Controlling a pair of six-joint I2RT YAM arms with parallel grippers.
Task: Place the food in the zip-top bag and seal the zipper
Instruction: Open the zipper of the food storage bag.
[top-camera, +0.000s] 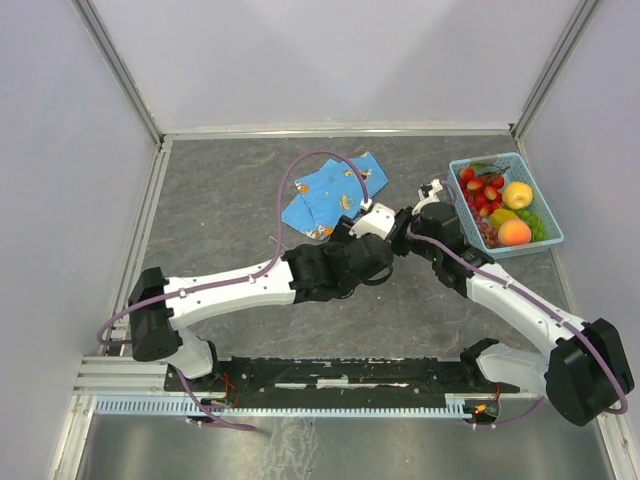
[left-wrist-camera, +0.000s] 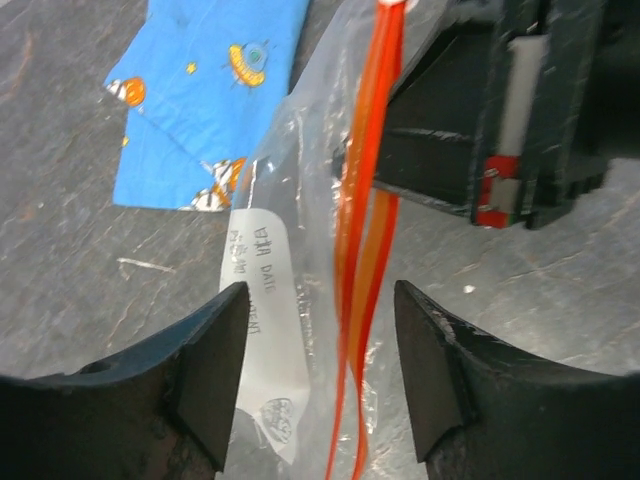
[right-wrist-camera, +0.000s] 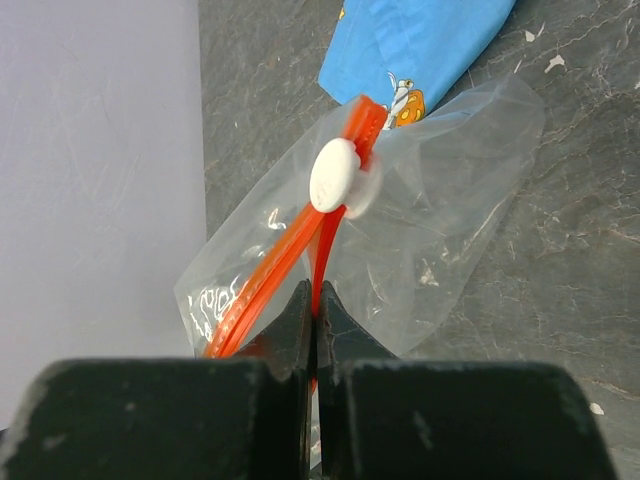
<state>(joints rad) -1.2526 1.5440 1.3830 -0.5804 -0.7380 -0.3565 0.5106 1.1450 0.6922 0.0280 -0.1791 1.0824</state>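
blue patterned cloth (top-camera: 330, 195) lies flat on the grey bench (top-camera: 230, 200), left of centre, far side. just right of it is the clear zip-top bag (left-wrist-camera: 280, 200); one corner overlaps the cloth edge in the left wrist view. the top view mostly hides the bag behind the two wrists. left end effector (left-wrist-camera: 320, 300) is open, fingers well apart. the red-orange zipper (left-wrist-camera: 365, 200) runs through the gap between them and touches neither finger, so it holds nothing. right end effector (right-wrist-camera: 313, 300) faces it from the other side, jaws fully closed and pinching one strip of the zipper at the bag mouth. white slider (right-wrist-camera: 335, 175) sits on the zipper just beyond the pinch. the strips split apart between the slider and the fingers. far right: light-blue basket (top-camera: 540, 195) holds the food (top-camera: 500, 205), strawberries, lemon, orange, grapes, all apart from the bag.
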